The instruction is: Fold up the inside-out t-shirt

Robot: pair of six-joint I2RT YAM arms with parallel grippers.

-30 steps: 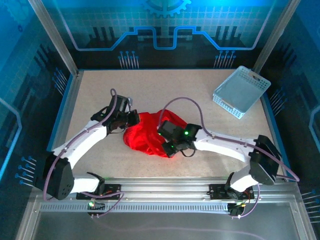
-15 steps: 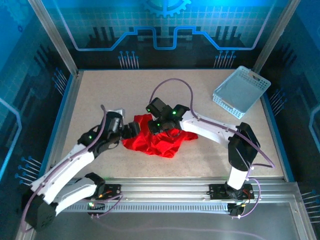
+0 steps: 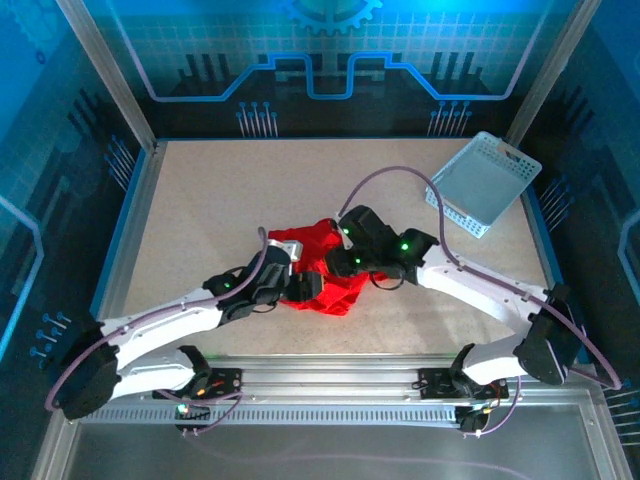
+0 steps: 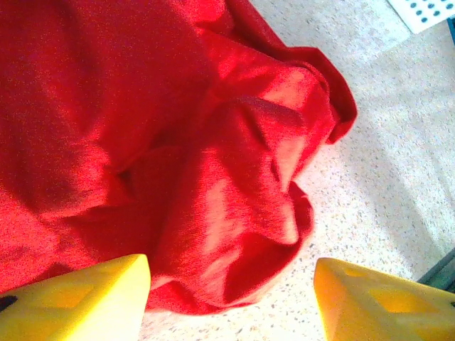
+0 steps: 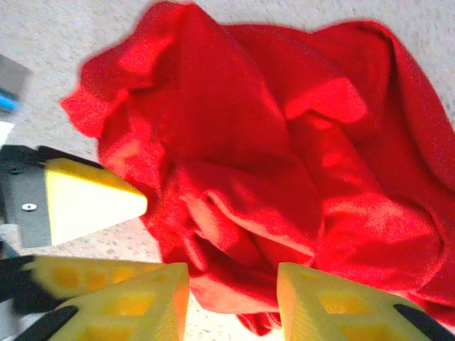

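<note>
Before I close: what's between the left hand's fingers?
In the left wrist view, a bunched fold of the t-shirt lies between the fingers of the open left hand.

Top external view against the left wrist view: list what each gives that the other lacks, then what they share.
Top external: both arms, the right hand over the crumpled red t-shirt, and the whole light blue basket at the table's far right corner. Left wrist: close creases in the cloth, with the left hand open above a bunched fold. Shared: the t-shirt lying unfolded on the speckled table.
</note>
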